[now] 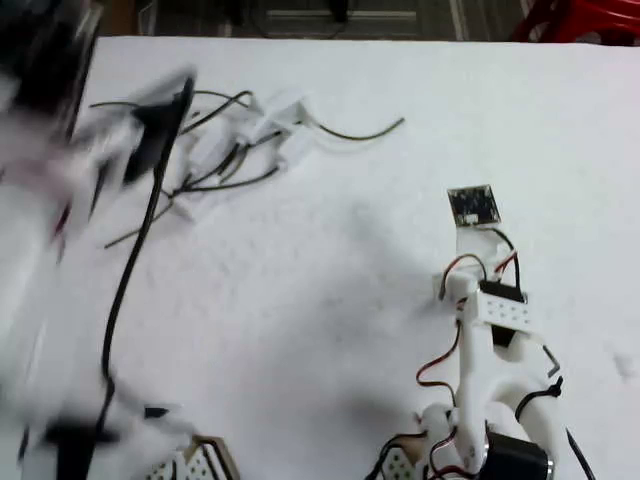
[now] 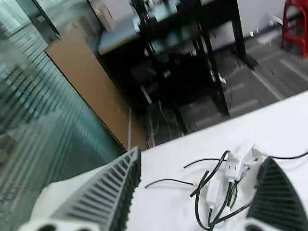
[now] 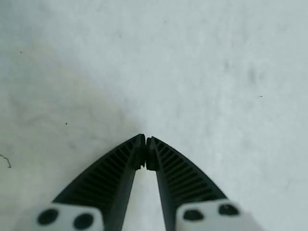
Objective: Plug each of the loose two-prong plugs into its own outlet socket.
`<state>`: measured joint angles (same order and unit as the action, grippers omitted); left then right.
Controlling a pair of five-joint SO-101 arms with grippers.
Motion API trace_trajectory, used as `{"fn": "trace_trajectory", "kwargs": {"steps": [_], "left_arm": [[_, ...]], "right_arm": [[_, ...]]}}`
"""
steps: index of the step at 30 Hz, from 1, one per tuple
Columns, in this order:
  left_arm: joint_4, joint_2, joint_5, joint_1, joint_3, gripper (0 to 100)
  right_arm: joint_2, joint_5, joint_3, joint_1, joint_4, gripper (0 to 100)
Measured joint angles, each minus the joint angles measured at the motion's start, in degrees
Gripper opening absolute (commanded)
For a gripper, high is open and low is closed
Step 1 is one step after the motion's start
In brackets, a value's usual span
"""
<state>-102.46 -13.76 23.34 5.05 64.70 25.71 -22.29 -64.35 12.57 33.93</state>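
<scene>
Left wrist view has the left gripper (image 2: 202, 161) spread wide, with nothing between its ribbed dark fingers (image 2: 113, 192), tilted over the far part of the white table (image 2: 168, 154). Just beyond the gap lies the tangle the task concerns. White plug and socket bodies (image 2: 234, 167) are bunched together, and thin black cords (image 2: 204, 195) loop out of them. One body shows what look like two slots on its face, so it is probably a socket. Which of the others are plugs I cannot tell. In the high view the bunch sits at the table's far left, with a dark part of the left arm (image 1: 150, 135) just beside it.

Right wrist view shows the right gripper (image 3: 145, 150) pressed together, tips touching and pinching nothing, over bare tabletop. The right arm (image 1: 495, 330) stands at the near right, well apart from the cords.

The bodies look small, light and hard-shelled, likely smooth enough to skate on the table. The springy cords would tug them off line. I would take hold across a body's flat sides, behind the prongs, never on the cord. A socket this light probably needs the other gripper to brace it against the push, and misaligned prongs could bend.

No writing or label can be read on the bodies or cords.
</scene>
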Motion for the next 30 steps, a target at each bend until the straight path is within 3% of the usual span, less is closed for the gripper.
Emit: {"fn": "trace_trajectory", "kwargs": {"steps": [8, 17, 24, 30], "left_arm": [[0.53, -34.02, -0.18, 0.00, -16.09, 36], [0.53, -57.32, -4.84, 0.00, -28.22, 36], [0.53, -68.92, -10.99, 0.00, -41.32, 36], [0.53, -79.74, -12.84, 0.00, -54.59, 36]], "right_arm": [[0.00, 0.09, 0.00, -2.37, 0.00, 2.1], [2.29, 0.09, 0.26, -3.60, 0.00, 1.9], [20.92, 0.09, 9.05, -3.78, 10.73, 1.9], [44.57, 0.09, 17.23, -11.16, 19.25, 2.0]]}}
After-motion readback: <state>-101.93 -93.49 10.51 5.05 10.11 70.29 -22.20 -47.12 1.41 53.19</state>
